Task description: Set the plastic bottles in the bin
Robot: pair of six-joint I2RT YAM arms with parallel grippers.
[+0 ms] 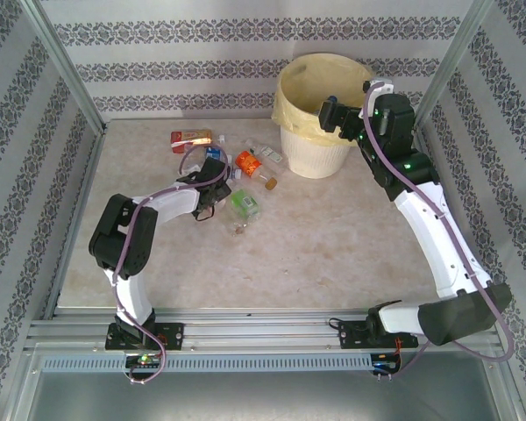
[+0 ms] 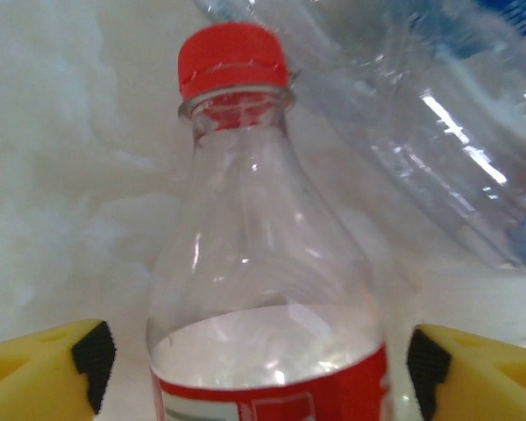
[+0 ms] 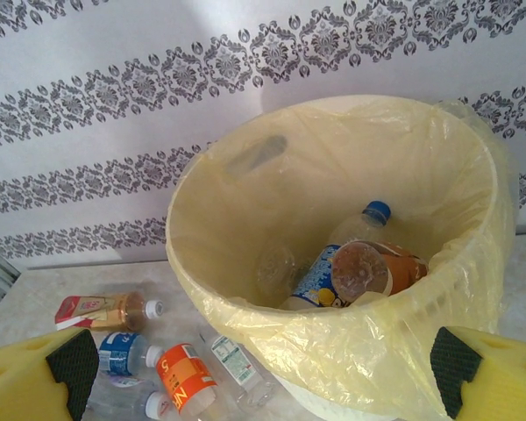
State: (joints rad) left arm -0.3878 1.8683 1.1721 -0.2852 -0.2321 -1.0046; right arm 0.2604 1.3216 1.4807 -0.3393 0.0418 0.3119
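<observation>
Left hand (image 2: 254, 355): open, its yellow fingers (image 2: 44, 373) either side of a clear plastic bottle with red cap and red label (image 2: 263, 263), pads apart from it.
Right hand (image 3: 263, 364): open, empty, near the bin's rim.
Bin: round cream-white plastic bucket lined with a yellow bag (image 3: 245, 193), at the back of the pale counter (image 1: 333, 246), a little right of centre, holding a blue-capped bottle (image 3: 359, 230).
Loose bottles (image 1: 245, 162): clustered left of the bin.

Bottles (image 1: 248, 163) lie left of the bin (image 1: 318, 156); perhaps three more inside.
</observation>
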